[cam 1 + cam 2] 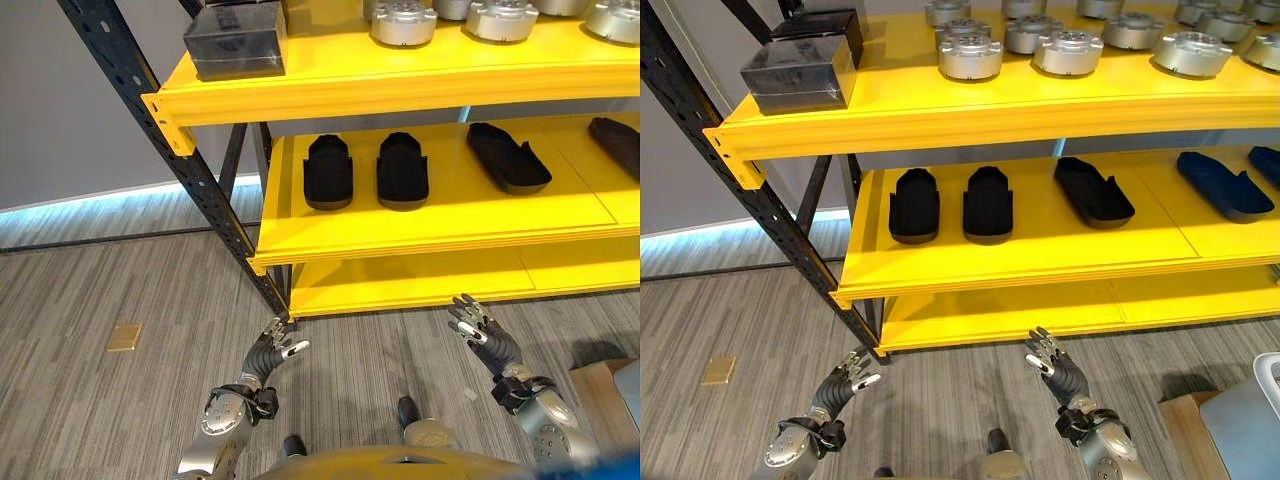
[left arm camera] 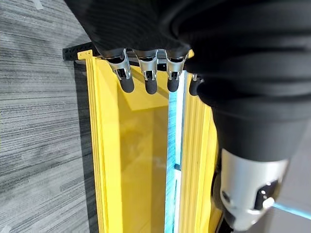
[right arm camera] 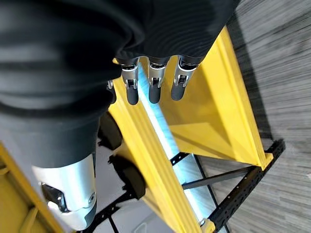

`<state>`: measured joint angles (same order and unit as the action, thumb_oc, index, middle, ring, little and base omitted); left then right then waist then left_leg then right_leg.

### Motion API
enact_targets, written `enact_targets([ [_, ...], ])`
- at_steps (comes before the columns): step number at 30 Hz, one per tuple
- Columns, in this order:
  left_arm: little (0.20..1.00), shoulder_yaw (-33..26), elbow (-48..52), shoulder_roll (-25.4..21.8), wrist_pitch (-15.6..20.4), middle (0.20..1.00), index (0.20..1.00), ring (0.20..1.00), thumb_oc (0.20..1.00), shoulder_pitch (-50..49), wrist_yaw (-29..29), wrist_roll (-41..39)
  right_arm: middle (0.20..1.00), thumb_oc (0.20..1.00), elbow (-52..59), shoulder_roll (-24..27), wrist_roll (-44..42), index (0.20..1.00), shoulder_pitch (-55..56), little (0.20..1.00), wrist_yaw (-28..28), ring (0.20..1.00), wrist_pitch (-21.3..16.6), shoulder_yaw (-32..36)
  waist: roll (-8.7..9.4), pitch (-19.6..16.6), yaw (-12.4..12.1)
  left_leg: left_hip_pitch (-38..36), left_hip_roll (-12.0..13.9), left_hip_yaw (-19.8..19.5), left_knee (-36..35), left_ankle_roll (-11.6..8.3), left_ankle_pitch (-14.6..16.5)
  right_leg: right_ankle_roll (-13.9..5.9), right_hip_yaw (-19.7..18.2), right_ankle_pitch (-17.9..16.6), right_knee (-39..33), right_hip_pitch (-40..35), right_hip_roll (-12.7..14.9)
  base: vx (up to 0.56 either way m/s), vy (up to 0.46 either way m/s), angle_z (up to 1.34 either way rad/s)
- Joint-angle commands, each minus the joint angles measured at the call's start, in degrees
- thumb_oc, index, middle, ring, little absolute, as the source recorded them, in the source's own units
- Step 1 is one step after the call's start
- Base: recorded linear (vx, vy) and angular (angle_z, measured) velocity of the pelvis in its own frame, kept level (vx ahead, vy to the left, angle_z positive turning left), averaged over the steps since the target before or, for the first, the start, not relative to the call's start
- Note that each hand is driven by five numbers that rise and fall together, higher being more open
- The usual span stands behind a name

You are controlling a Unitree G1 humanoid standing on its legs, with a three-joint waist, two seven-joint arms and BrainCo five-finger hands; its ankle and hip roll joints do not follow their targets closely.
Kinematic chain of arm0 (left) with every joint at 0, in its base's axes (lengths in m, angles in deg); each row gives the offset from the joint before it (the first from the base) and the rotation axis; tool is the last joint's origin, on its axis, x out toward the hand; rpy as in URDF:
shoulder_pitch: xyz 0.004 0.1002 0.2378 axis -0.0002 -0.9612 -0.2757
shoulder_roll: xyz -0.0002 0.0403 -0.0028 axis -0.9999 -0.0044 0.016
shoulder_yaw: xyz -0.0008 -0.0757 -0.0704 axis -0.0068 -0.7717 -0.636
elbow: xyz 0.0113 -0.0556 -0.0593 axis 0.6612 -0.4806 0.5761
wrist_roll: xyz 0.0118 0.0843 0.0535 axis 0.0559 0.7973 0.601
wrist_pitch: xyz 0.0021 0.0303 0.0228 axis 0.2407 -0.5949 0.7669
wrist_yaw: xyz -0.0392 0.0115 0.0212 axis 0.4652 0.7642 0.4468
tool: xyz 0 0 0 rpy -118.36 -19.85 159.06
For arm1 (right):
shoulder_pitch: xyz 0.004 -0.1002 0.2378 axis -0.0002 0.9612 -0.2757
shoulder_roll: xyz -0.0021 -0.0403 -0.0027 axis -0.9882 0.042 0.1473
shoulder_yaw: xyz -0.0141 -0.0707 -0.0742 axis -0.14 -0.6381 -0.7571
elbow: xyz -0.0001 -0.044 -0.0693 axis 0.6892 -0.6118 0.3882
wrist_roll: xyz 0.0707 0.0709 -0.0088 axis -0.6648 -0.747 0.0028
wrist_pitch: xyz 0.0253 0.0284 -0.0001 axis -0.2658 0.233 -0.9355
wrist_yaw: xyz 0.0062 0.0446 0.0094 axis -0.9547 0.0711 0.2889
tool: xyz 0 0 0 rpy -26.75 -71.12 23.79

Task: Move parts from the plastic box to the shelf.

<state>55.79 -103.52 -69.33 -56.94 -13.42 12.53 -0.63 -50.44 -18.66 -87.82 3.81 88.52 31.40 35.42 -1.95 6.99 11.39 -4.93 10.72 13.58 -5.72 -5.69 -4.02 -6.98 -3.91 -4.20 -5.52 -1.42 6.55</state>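
So both hands are just hanging out low over the grey striped floor (image 1: pixel 150 290), nothing in either one. The left hand (image 1: pixel 272 350) has its fingers loose and a bit spread, and the right hand (image 1: pixel 482 330) is the same deal, fingers relaxed and empty; the wrist views back that up, with straight dark-tipped fingers (image 2: pixel 148 77) on the left and fingers (image 3: pixel 154 80) on the right pointing toward the yellow shelf (image 1: pixel 430 225). Off at the right hand's side, down in the corner, there's a wooden block or pallet edge (image 1: pixel 1185 430) with the pale blue-grey plastic box (image 1: pixel 1255 425) sitting on it, and I can't see into it from here, so no idea what parts are inside. There's also a small tan square (image 1: pixel 125 336) lying on the floor out to the left. Past the hands the rack has a bare bottom level, then a middle level with black shoe-shaped parts (image 1: pixel 328 172) laid flat in a row, apart from each other. Up top there's a dark boxy block (image 1: pixel 235 38) near the left end by the black perforated upright (image 1: pixel 170 140), and a bunch of round silver metal parts (image 1: pixel 970 55) lined up further along.
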Motion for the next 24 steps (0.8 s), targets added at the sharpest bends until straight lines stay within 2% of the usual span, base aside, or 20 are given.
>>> enact_targets([
  [1, 1.0, -1.9, 2.2, -2.4, 1.3, 1.0, 1.0, 1.0, 1.0, 2.1, 0.9, -1.5, 1.0, 1.0, 4.0, 0.4, -0.7, 1.0, -4.0, 1.0, -1.0, 1.0, -2.5, 0.2, 2.23, 1.9, -0.7, -2.4, 1.2, 1.2, 0.7, 1.38, 4.5, -1.35, 5.3, 1.5, 1.2, -0.7, 1.8, 0.05, -0.018, 0.0],
  [7, 1.0, -1.6, 2.2, -2.3, 1.1, 1.0, 1.0, 1.0, 1.0, 2.2, 1.2, -2.9, 1.0, 1.0, 1.6, -0.2, -1.4, 1.0, -3.5, 1.0, -3.9, 1.0, -1.4, -0.4, 2.22, 1.9, -0.5, -2.7, 1.6, 1.4, 0.7, 1.3, 4.6, -1.44, 5.7, 1.6, 1.3, -0.9, 2.0, 0.01, -0.005, 0.0],
  [15, 1.0, -2.1, 0.4, -2.1, -0.2, 1.0, 1.0, 1.0, 1.0, 1.9, 3.0, -4.1, 1.0, 1.0, -3.7, -1.4, 0.1, 1.0, -2.9, 1.0, -2.4, 1.0, -1.3, 0.0, 2.17, 2.0, -0.6, -3.0, 1.8, 1.3, 0.7, 1.16, 4.7, -1.54, 6.1, 1.6, 1.2, -1.3, 2.2, 0.0, 0.0, 0.0],
  [20, 1.0, -1.9, 0.3, -2.0, 0.5, 1.0, 1.0, 1.0, 1.0, 1.6, 3.0, -2.6, 1.0, 1.0, -4.2, -1.4, -0.5, 1.0, -2.9, 1.0, -2.4, 1.0, -1.8, -0.5, 2.18, 2.0, -0.7, -3.1, 1.9, 1.4, 0.7, 1.14, 4.6, -1.52, 6.2, 1.6, 1.1, -1.4, 2.2, 0.0, 0.0, 0.0],
  [24, 1.0, -1.7, 0.6, -2.0, -0.5, 1.0, 1.0, 1.0, 1.0, 1.8, 2.8, -3.4, 1.0, 1.0, -4.1, -1.5, -1.6, 1.0, -3.1, 1.0, -2.6, 1.0, -1.7, -0.7, 2.14, 1.9, -0.7, -3.3, 1.9, 1.4, 0.7, 1.16, 4.7, -1.56, 6.2, 1.7, 1.1, -1.6, 2.3, 0.0, 0.0, 0.0],
])
